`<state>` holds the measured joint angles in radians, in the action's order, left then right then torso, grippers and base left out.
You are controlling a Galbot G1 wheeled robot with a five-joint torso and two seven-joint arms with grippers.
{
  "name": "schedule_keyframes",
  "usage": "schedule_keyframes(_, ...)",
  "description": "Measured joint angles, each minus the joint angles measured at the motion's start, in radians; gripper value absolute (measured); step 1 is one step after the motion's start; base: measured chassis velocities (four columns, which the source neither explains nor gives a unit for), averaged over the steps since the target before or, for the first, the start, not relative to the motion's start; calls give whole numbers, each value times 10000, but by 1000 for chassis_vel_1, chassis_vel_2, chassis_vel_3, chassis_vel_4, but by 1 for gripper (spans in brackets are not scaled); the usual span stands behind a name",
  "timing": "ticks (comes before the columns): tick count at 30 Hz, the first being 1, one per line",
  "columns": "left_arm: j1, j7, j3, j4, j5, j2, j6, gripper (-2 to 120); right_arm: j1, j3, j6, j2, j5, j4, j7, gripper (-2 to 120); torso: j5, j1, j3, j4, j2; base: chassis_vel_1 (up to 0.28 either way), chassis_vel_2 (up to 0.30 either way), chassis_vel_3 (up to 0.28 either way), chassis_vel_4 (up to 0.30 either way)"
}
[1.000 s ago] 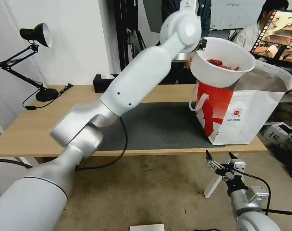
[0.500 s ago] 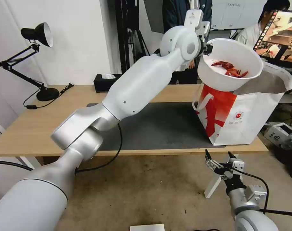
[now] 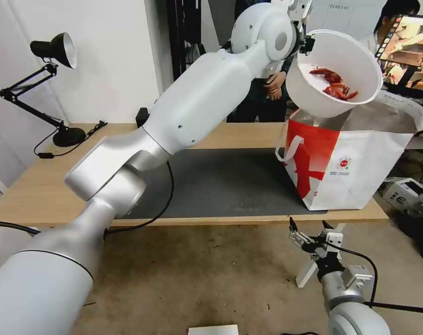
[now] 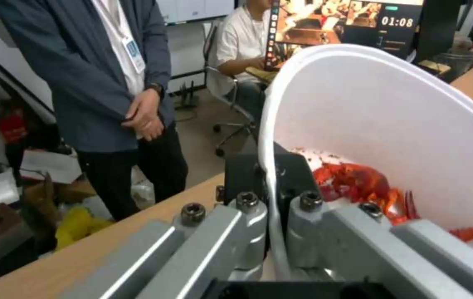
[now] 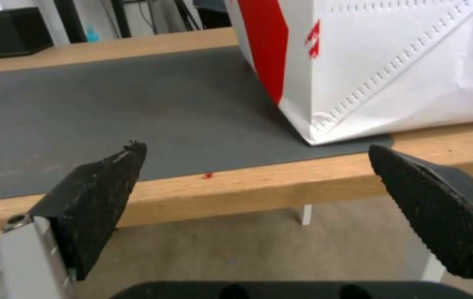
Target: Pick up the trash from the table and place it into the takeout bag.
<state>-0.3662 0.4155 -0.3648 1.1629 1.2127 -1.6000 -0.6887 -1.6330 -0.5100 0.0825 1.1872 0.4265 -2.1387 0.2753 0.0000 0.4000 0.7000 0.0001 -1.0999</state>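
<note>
The left claw (image 4: 272, 232) is pinching the tilted white bowl's (image 3: 334, 74) rim above the takeout bag (image 3: 355, 158); red peel scraps (image 3: 334, 83) risk spilling outside.

My head camera looks forward and down from above the near edge of the table (image 3: 44, 186), taking in its whole width and the room beyond. My left wrist camera rides high over the far right, close against the white bowl (image 4: 391, 124), facing out past the far edge into the room. My right wrist camera sits low, just above the near edge, looking slightly down and across the dark mat (image 5: 109, 108). Head and right wrist views share the mat and the takeout bag (image 5: 391, 66).
</note>
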Motion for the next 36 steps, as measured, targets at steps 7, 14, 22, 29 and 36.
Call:
schedule_keyframes(7,335,-222,-292,117,40,1,283,0,-115,30,44,60,-31,-60,140,100,0,0,0,-2,-1,0,0,0,0)
schedule_keyframes(14,821,-403,-463,357,-423,21,52,0,-134,174,51,133,-85,-74,280,100,0,-1,0,-1,-1,0,0,0,0)
schedule_keyframes(22,1066,-532,-917,668,-985,37,-391,0,-182,108,51,144,-85,-103,301,100,0,-1,0,-1,-1,0,0,0,0)
schedule_keyframes(29,1097,-544,-1156,815,-1028,41,-455,0,-193,66,52,186,-79,-72,302,100,0,0,0,-1,-1,0,0,0,0)
schedule_keyframes(36,1079,-592,-1262,824,-1019,39,-464,23,-110,112,52,195,-63,6,294,100,0,0,0,0,-1,0,0,0,0)
